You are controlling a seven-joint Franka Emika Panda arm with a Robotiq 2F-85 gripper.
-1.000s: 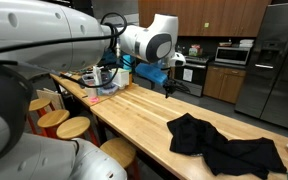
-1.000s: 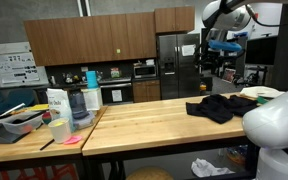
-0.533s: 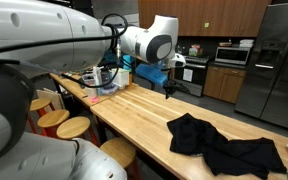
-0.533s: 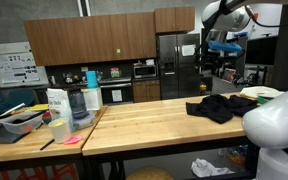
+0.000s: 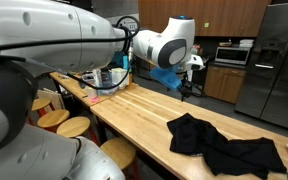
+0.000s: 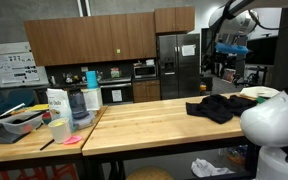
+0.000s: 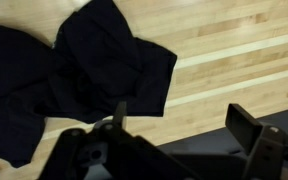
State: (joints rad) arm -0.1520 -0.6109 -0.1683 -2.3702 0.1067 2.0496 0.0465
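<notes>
A crumpled black cloth [image 5: 222, 145] lies on the long wooden table [image 5: 134, 110], near one end; it also shows as the black cloth [image 6: 216, 108]. In the wrist view the cloth [image 7: 74, 70] fills the upper left, spread over the table planks [image 7: 224, 60]. My gripper [image 5: 188, 86] hangs in the air above the table, short of the cloth and well off it. My gripper [image 7: 184, 125] stands open, with only air between its fingers [image 7: 246, 125]. It holds nothing. In an exterior view my gripper [image 6: 227, 50] is high above the cloth.
Round wooden stools [image 5: 72, 127] line one side of the table. At the far end stand a blender jug [image 6: 79, 105], a carton [image 6: 56, 103], a tray [image 6: 19, 120] and a pink note [image 6: 72, 141]. A steel fridge [image 6: 174, 65] and kitchen cabinets stand behind.
The arm has swung along the table toward the end with the black cloth. The jaws have stayed open and the cloth has not moved.
</notes>
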